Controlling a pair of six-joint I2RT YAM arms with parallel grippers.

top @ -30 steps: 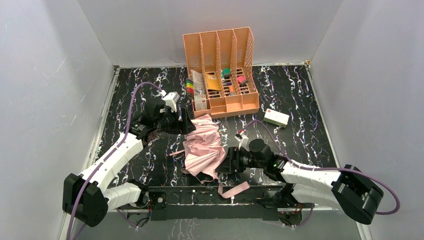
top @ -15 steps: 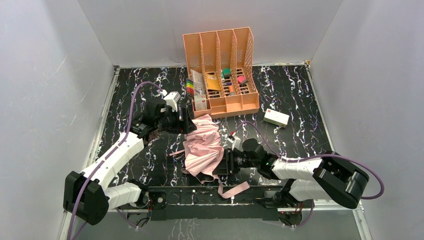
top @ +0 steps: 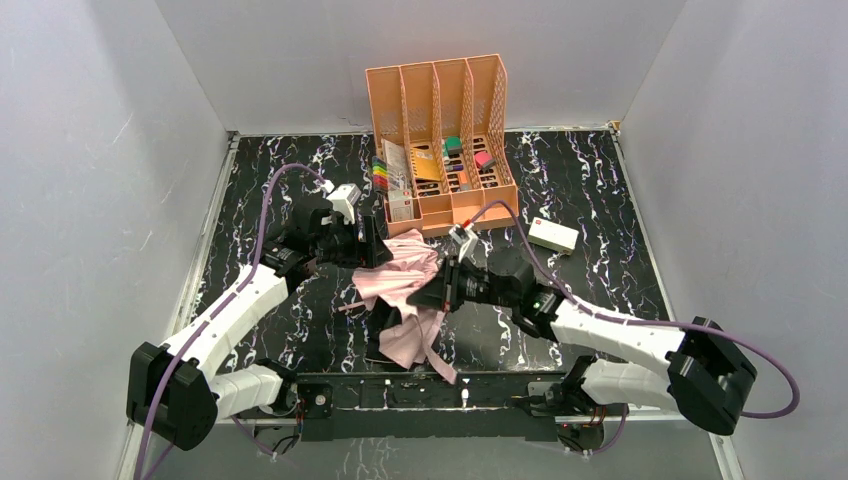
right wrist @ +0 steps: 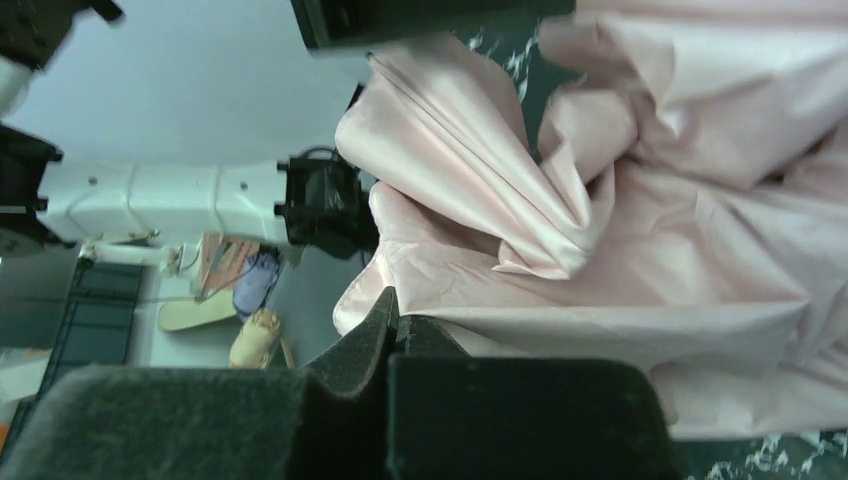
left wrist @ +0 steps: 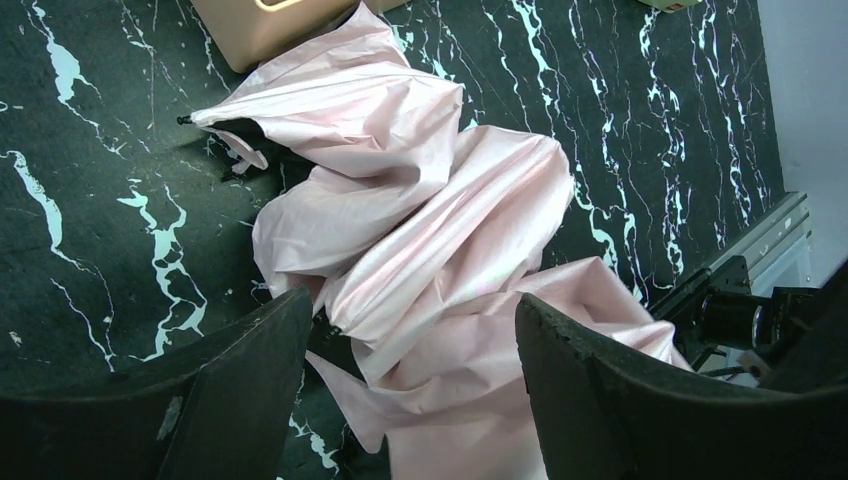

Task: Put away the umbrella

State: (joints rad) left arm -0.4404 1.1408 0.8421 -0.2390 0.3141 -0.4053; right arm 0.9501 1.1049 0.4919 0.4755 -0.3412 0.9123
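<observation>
The umbrella [top: 405, 285] lies crumpled mid-table, pale pink fabric with a black patch [top: 385, 318] showing at its left. Its pink strap [top: 442, 362] trails toward the front rail. My right gripper [top: 438, 294] is at the umbrella's right side, shut on a fold of the fabric and holding it raised. In the right wrist view the gripper [right wrist: 397, 318] pinches the edge of the umbrella [right wrist: 650, 250]. My left gripper [top: 373, 247] stands open at the umbrella's far left end. From the left wrist, the gripper [left wrist: 410, 335] straddles the umbrella [left wrist: 420, 220] without touching it.
An orange desk organiser [top: 440, 140] with small coloured items stands at the back, just behind the umbrella. A small white box [top: 553, 235] lies to the right. Grey walls close in three sides; a metal rail [top: 440, 390] runs along the front.
The right gripper has shut on the umbrella fabric and moved away from the front rail toward the organiser, dragging the cloth and strap with it. The left arm has barely moved.
</observation>
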